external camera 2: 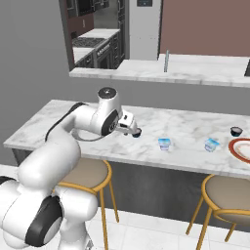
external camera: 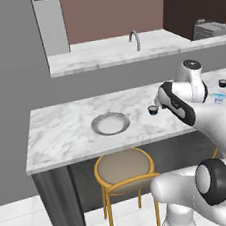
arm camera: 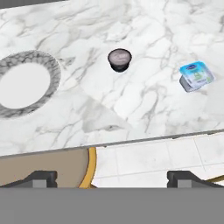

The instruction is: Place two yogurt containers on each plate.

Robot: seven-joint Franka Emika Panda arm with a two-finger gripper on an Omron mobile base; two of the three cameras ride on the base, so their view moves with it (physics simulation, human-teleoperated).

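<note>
The claw (arm camera: 112, 177) is seen spread wide with nothing between its tips, held above the near edge of the white marble table (arm camera: 144, 100). 1 small dark round yogurt cup (arm camera: 119, 59) stands on the table between the grey-rimmed round plate (arm camera: 51, 72) and a pale blue-and-white yogurt cup (arm camera: 196, 76). A second pale cup (external camera 2: 211, 144), another dark cup (external camera 2: 236, 131) and the red-rimmed white plate (external camera 2: 234, 149) are found further right.

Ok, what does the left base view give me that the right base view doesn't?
Left base, not right base: the whole of the grey-rimmed plate. Right base, not left base: the left pale blue cup, which the robot's own body hides from the left camera. Both: the near dark cup, the far dark cup, the right pale blue cup and the red-rimmed plate.
</note>
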